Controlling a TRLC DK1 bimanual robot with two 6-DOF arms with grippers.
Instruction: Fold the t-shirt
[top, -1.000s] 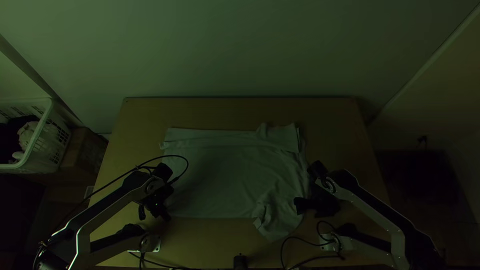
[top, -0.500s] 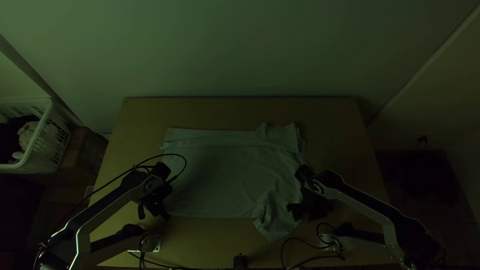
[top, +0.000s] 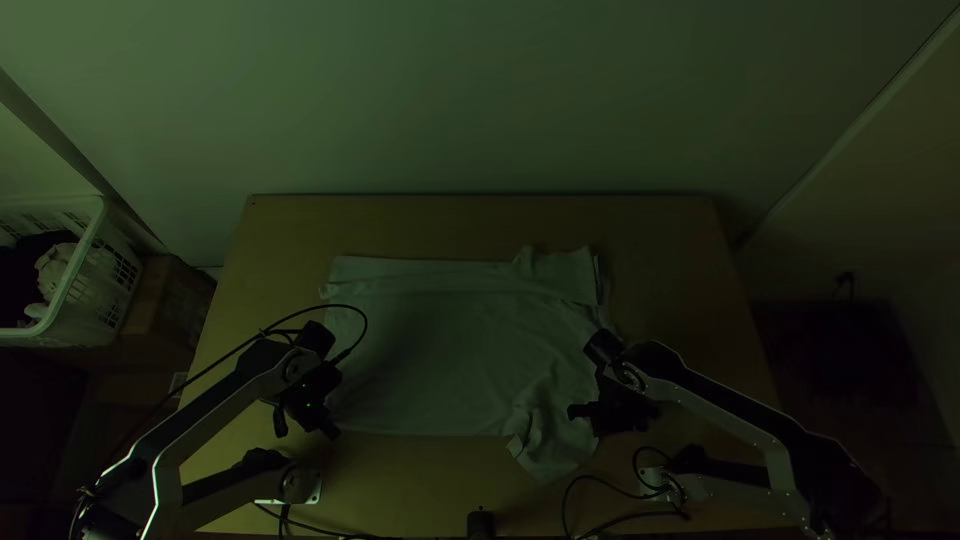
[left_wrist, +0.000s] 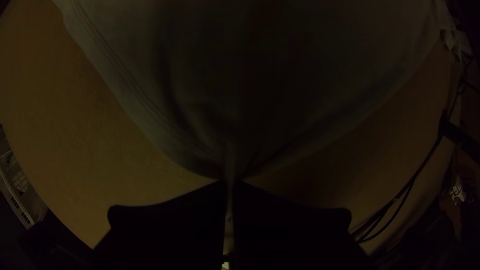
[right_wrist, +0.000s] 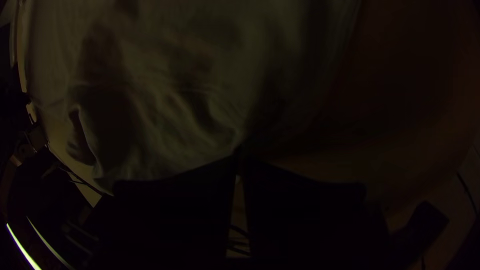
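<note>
Both my pairs of jaws pinch the t-shirt (top: 450, 350), left gripper (left_wrist: 229, 181) at its eight o'clock, right gripper (right_wrist: 239, 158) near four, its long axis lying nine-to-three on the table (top: 400, 480), so the next fold likely heads toward twelve.

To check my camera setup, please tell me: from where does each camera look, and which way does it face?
Top view: fixed high over the near edge of the light wooden table, facing steeply down at the pale cloth t-shirt; silver-and-black left arm and right arm show.
Left wrist view: on that arm's wrist, facing the shirt pinched by the black, flat-fingered left gripper.
Right wrist view: on that wrist, facing the matching right gripper and rumpled cloth.
Both wrist views share shirt and table.
</note>
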